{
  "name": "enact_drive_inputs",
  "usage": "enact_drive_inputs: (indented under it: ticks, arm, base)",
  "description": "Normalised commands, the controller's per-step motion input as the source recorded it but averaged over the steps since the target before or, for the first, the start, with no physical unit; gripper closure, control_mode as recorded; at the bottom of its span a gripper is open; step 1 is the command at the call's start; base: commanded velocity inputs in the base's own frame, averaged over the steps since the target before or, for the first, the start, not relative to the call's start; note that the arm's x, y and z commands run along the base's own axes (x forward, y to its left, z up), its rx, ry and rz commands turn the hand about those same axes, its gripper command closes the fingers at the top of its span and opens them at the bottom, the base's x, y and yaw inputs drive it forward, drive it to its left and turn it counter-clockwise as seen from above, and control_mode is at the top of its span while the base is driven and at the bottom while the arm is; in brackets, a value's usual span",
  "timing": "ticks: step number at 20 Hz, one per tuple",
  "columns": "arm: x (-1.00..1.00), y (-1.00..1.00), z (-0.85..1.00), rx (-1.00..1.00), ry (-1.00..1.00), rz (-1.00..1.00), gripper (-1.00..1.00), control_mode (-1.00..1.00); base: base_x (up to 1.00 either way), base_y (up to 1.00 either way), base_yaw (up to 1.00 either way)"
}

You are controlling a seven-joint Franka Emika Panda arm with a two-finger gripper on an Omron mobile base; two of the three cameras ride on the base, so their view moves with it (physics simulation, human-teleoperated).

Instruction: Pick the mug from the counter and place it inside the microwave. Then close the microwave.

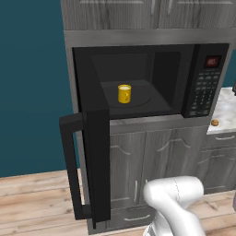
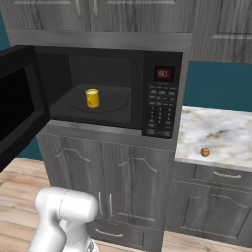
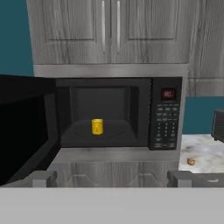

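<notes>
The yellow mug (image 1: 124,93) stands upright on the turntable inside the black microwave (image 1: 203,80), whose door (image 1: 94,166) hangs wide open. The end effector (image 3: 112,178) faces it from well back, fingers spread apart, empty. A small brown lump (image 2: 204,151) lies on the marble counter (image 2: 226,130).

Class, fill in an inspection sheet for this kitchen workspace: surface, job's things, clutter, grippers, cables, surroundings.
Surface: white marble-look counter, right of the microwave.
Job's things: small yellow cylindrical mug upright on the turntable inside the large black microwave; black door wide open.
Clutter: tiny brown round lump on the counter.
Grippers: gripper open, holding nothing, facing the microwave.
Cables: nothing seen.
Surroundings: grey woodgrain cabinets, teal wall, wooden floor.
</notes>
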Motion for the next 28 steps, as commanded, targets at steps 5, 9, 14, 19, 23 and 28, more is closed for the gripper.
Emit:
enact_drive_inputs:
  ticks: [5,9,14,19,23,28]
  arm:
    - [-0.15,0.39,0.0,-0.03,-0.11,-0.17,-1.0,-1.0]
    - [-0.08,0.38,0.0,-0.02,-0.06,-0.3,-1.0,-1.0]
    - [-0.21,0.35,0.0,0.0,-0.05,-0.37,-1.0,-1.0]
    - [-0.26,0.33,0.0,0.0,-0.05,-0.32,-1.0,-1.0]
    - [-0.1,0.55,-0.07,0.0,-0.06,-0.14,-1.0,-1.0]
    - [0.0,0.83,-0.13,-0.03,-0.01,-0.03,-1.0,-1.0]
  base:
    - [0.0,0.0,0.0]
    - [0.0,0.0,0.0]
    - [0.0,0.0,0.0]
    - [0.0,0.0,0.0]
    - [0.0,0.0,0.0]
    - [0.0,0.0,0.0]
